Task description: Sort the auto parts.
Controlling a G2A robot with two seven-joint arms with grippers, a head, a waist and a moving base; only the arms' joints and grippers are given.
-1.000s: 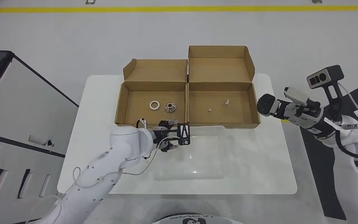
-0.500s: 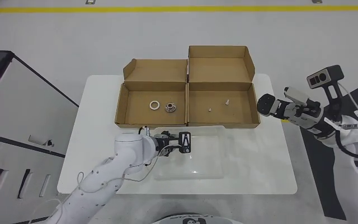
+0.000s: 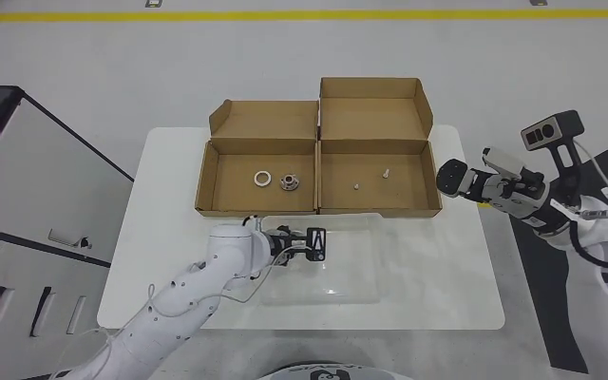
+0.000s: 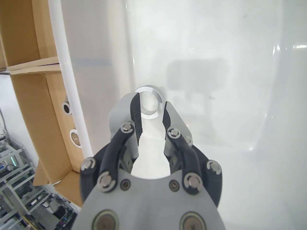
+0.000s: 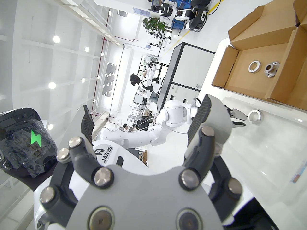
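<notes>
top view: white table [image 3: 161, 256], two cardboard boxes [image 3: 237, 185] behind a clear tray [image 3: 370, 296]. left wrist view brings the left gripper [image 4: 150, 111], jaws parted around a metal ring [image 4: 159, 100] in it; right wrist view adds the right gripper [image 5: 144, 112], spread wide, and a bright workshop [image 5: 168, 3].

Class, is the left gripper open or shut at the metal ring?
Partly shut. The left gripper has its fingers partly closed, and the metal ring sits at their tips, not clamped between them.

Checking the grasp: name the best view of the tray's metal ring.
Left wrist view: the metal ring, close up at the tips of the partly shut left pincer. Right wrist view shows it small; top view: too small to tell.
</notes>
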